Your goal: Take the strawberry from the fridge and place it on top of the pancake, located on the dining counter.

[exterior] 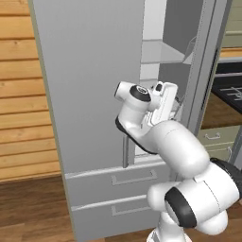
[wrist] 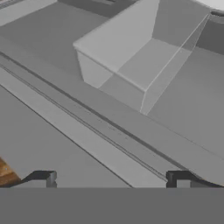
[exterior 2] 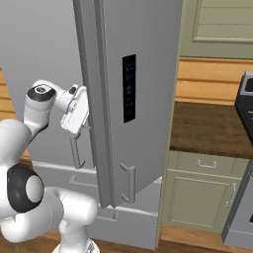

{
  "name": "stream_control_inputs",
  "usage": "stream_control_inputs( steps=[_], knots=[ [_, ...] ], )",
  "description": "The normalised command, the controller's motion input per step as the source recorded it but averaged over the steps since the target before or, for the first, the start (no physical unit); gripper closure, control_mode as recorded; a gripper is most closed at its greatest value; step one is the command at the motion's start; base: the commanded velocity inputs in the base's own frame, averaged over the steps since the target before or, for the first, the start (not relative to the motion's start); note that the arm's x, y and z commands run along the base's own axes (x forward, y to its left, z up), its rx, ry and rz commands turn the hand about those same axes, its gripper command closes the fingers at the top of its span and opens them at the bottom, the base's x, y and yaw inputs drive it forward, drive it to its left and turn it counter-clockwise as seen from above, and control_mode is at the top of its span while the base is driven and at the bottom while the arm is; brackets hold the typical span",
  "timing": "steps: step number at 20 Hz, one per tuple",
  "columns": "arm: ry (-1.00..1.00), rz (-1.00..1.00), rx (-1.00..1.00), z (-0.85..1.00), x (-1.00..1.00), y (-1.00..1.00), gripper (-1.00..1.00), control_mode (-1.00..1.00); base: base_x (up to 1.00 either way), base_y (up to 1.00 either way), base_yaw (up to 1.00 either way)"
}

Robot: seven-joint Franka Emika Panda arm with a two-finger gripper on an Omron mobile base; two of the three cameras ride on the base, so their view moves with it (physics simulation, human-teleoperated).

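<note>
The grey fridge (exterior: 90, 85) stands in front of me, its left door shut and its right door (exterior 2: 143, 74), the one with the black panel (exterior 2: 129, 88), swung partly open. My gripper (wrist: 111, 178) is at the gap between the doors, pointing into the fridge. It is open: its dark fingertips (wrist: 43, 177) stand far apart with nothing between them. In the hand view a pale translucent bin (wrist: 131, 57) sits on a grey inner surface. The white hand (exterior: 163, 101) (exterior 2: 76, 111) is just above the door handles. The strawberry, the pancake and the dining counter are out of view.
Two fridge drawers (exterior: 127, 177) lie below the hand, and the left door's bar handle (exterior: 125, 151) is just beside my forearm. Right of the open door are a pale green cabinet (exterior 2: 202, 192) with a brown top and a dark stove (exterior 2: 244, 113). Wooden wall planks (exterior: 21, 94) are on the left.
</note>
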Motion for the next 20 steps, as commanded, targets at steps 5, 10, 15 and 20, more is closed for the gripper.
stream_control_inputs(
  steps=[5,10,15,20],
  knots=[
    [0.00,-0.04,0.00,0.00,-0.62,-0.67,-1.00,-1.00,0.00,0.00,0.00],
    [0.00,-0.03,0.02,0.00,-0.42,-0.86,-1.00,-1.00,0.00,0.00,0.00],
    [0.00,-0.01,0.04,0.00,-0.29,-0.99,-1.00,-1.00,0.00,0.00,0.00],
    [0.00,-0.01,0.00,0.00,-0.15,-0.68,-1.00,-1.00,0.00,0.00,0.00]
  ],
)
